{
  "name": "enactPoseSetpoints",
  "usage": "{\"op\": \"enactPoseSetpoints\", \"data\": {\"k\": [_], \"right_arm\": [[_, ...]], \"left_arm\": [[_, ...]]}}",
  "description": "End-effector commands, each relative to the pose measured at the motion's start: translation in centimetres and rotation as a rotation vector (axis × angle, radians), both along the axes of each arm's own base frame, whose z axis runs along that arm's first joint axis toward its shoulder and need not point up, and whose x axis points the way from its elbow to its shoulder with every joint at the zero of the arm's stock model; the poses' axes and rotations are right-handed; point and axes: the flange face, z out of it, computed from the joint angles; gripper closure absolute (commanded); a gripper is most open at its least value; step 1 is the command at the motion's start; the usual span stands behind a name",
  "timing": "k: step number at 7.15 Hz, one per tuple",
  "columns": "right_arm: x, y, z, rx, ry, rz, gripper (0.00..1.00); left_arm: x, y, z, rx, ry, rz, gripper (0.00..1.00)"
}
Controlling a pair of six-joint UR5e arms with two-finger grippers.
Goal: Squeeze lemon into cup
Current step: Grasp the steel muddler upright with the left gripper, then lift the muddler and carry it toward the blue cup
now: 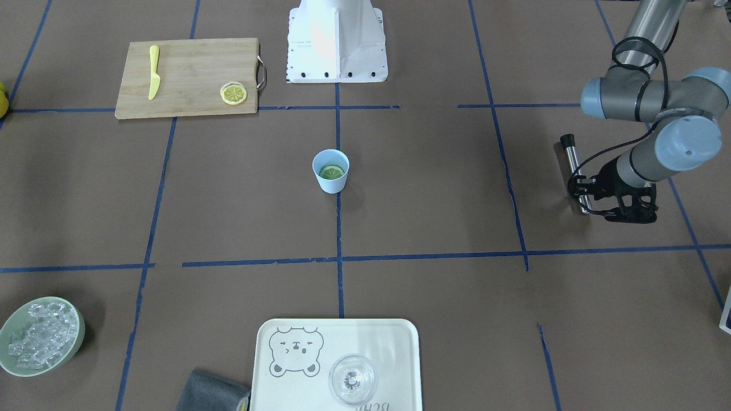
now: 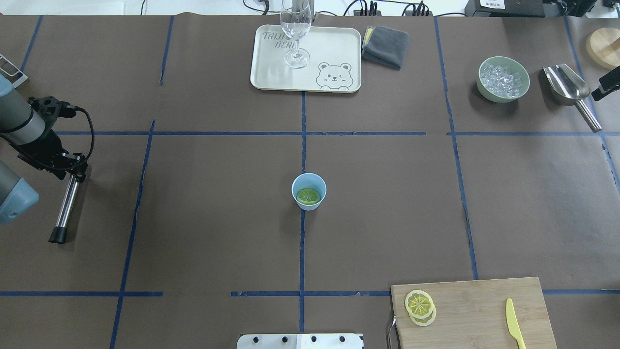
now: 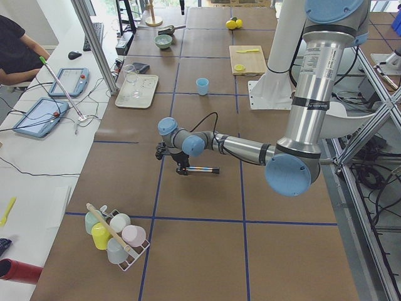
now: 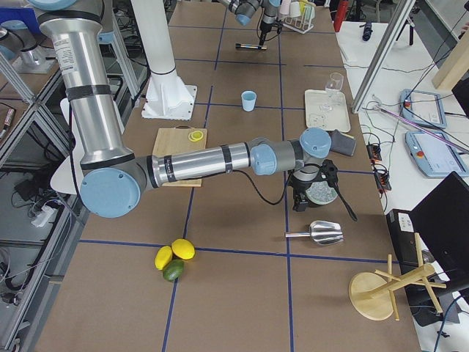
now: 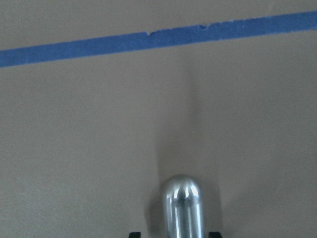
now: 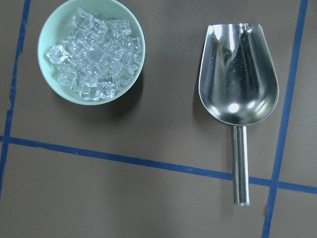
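Tray (image 1: 397, 342) nearest, then blue-taped brown table (image 1: 434, 188) with cup (image 1: 331, 184), lime (image 1: 332, 171) seemingly inside.

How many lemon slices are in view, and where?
2. One thin round lime slice lies inside the small light-blue plastic cup; an upper lemon slice overlaps a lower slice on the wooden cutting board. Others could hide beneath.

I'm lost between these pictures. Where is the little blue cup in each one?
Front-facing: cup at the centre.
Overhead: centre.
Exterior left: upper middle.
Exterior right: upper middle.
Left wrist: not in it.
Right wrist: not in it.
Landmark: the wooden board, in all four exterior views.
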Motion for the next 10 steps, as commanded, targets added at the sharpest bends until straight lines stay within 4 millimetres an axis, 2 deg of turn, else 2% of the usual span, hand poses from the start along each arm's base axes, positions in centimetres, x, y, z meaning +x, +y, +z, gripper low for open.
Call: {"op": "enactPoseSetpoints", "data": {"k": [1, 2, 3, 4, 5, 6, 7, 8, 9, 10], "right_arm": [[0.1, -0.1, -0.2, 0.004, -0.001, 0.002, 0.00], [0.1, -0.1, -0.2, 0.004, -0.002, 0.002, 0.00], [0.1, -0.1, -0.2, 0.004, -0.001, 0.002, 0.00], [0.4, -0.1, -0.1, 0.002, -0.002, 0.006, 0.00], [0.5, -0.1, -0.1, 0.002, 0.000, 0.008, 0.00], [0.7, -0.1, 0.0, 0.001, 0.010, 0.013, 0.00], [1.5, -0.1, -0.3, 0.004, 0.002, 0.026, 0.00], [1.9, 0.0, -0.2, 0.001, 0.007, 0.034, 0.00], [2.5, 0.2, -0.1, -0.001, 0.005, 0.044, 0.00], [3.1, 0.4, -0.2, -0.001, 0.003, 0.054, 0.00]], "left_arm": [[0.0, 0.0, -0.1, 0.000, 0.000, 0.001, 0.81], [0.0, 0.1, -0.3, -0.002, -0.002, -0.001, 1.00], [-0.1, 0.0, -0.7, 0.004, -0.001, -0.002, 1.00], [-0.3, 0.1, -3.1, 0.001, -0.009, -0.002, 1.00], [-0.2, -0.6, -7.8, -0.008, -0.037, -0.004, 1.00], [-0.9, -1.3, -12.2, 0.070, -0.105, -0.038, 1.00], [-1.0, -2.5, -15.6, 0.148, -0.119, -0.069, 1.00], [-1.0, -2.9, -21.7, 0.251, -0.069, -0.097, 1.00], [-1.0, -3.8, -26.7, 0.355, -0.055, -0.136, 1.00], [-1.2, -3.9, -30.0, 0.374, -0.050, -0.247, 1.00]]}}
